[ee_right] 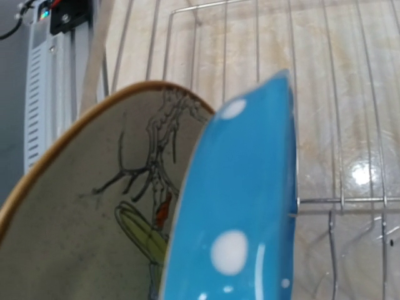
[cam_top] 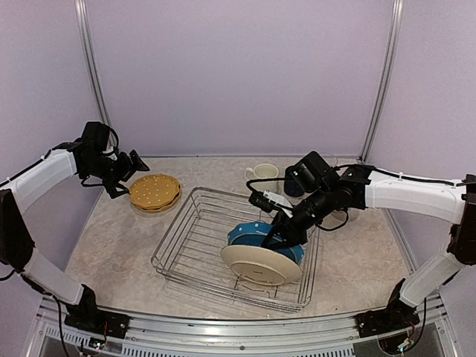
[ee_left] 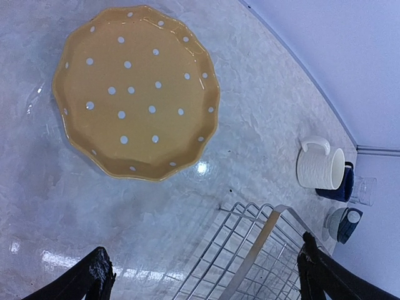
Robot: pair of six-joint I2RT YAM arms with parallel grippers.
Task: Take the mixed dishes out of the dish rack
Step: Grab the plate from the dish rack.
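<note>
The blue plate (cam_top: 249,232) stands on edge in the dish rack (cam_top: 195,239), just behind the cream patterned plate (cam_top: 260,264). The right end effector (cam_top: 277,239) is at the blue plate's upper rim; I cannot tell if it grasps the plate. The left end effector (cam_top: 128,178) hangs released over the yellow plate (cam_top: 155,191), which lies on the bench (cam_top: 111,238).

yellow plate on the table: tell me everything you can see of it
The yellow plate is mustard with small white dots and a wavy, scalloped rim, and it is glossy like glazed ceramic. It looks whole and lies flat, face up, on the marbled table, left of the wire rack and apart from it. Nothing touches it. The left tool hangs open above it without contact.
</note>
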